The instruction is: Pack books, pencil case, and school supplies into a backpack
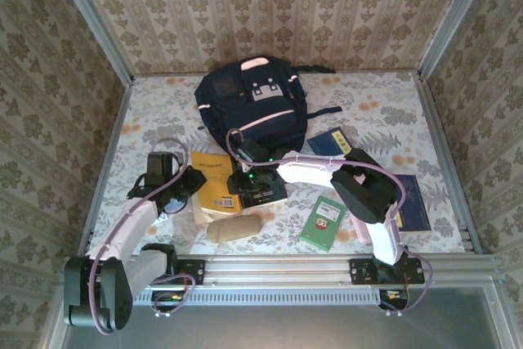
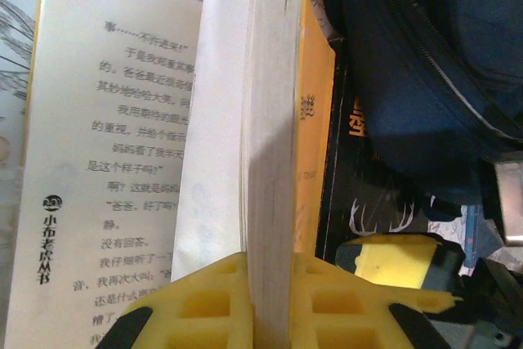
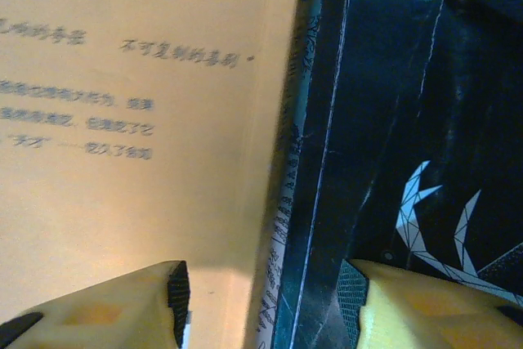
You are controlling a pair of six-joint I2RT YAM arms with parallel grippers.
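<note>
Clamping page block of orange-yellow book [image 2: 270, 120] with left end effector [image 2: 270, 279], left of centre on the desk [image 1: 392, 120]. Holding right end effector [image 3: 261, 292] released astride edge of black book [image 3: 409, 120], mid-frame, below backpack [image 1: 253, 108] at upper centre.

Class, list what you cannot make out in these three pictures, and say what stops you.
- Top view: the right arm covers most of the black book and part of a navy book.
- Top view: print on the green book is too small to read.
- Right wrist view: text on the orange-yellow book is blurred.
- Left wrist view: the backpack is cut off by the frame edge; whether it is unzipped is unclear.
</note>
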